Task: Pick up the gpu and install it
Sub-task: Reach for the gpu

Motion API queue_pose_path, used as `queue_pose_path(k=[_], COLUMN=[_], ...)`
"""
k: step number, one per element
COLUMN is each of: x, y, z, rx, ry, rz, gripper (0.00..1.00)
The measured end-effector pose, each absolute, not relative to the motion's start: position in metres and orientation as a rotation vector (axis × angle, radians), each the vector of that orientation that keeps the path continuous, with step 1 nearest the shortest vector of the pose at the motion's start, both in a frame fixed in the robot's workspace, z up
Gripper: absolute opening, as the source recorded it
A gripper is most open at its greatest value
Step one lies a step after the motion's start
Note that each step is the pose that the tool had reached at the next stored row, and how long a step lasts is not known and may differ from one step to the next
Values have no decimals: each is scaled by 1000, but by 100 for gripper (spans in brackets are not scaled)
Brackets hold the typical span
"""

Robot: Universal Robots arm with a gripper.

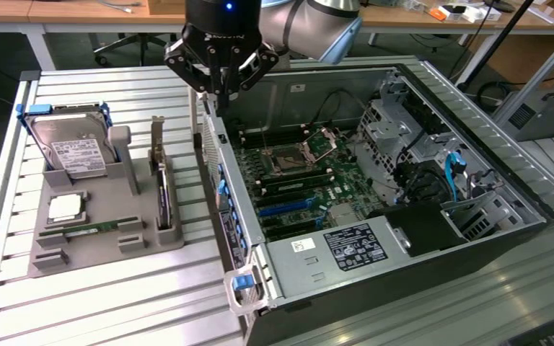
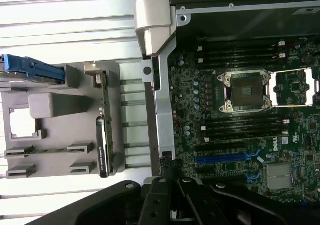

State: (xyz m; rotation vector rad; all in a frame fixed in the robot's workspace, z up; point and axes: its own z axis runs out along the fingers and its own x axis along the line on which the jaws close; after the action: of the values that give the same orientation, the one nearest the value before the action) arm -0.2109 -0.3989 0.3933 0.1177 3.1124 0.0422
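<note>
Closest to the exterior camera stands the open computer case (image 1: 306, 274) on the slatted bench (image 1: 113, 303), with its motherboard (image 1: 296, 173) exposed. Towards the exterior view's left of the case, a grey holder (image 1: 113, 194) sits on the bench. It carries a hard drive (image 1: 75, 148) at its far end and a small green memory stick (image 1: 89, 229) standing on edge near its front. The gpu (image 1: 164, 198) stands on edge in a slot along the holder's side nearest the case, with its metal bracket at the far end. The gripper (image 1: 221, 94) hangs above the far end of the case's wall on the holder's side. Its fingers are clenched together with nothing between them, well apart from the gpu.

From the wrist view, the gripper (image 2: 169, 171) shows as dark linkages with the fingers pressed together and empty, over the case's grey side wall (image 2: 165, 85). The motherboard (image 2: 240, 135) lies on one side of that wall. On the other side, the gpu (image 2: 103, 130) rests on edge in the holder (image 2: 55, 105), untouched, with the bench (image 2: 65, 30) beneath.
</note>
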Motion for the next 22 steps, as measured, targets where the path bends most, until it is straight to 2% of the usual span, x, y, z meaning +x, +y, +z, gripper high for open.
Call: queue_pose_path(k=[22], x=[-220], y=[-399], z=[393], rx=[118], ry=[3112], rz=[39], gripper=[11])
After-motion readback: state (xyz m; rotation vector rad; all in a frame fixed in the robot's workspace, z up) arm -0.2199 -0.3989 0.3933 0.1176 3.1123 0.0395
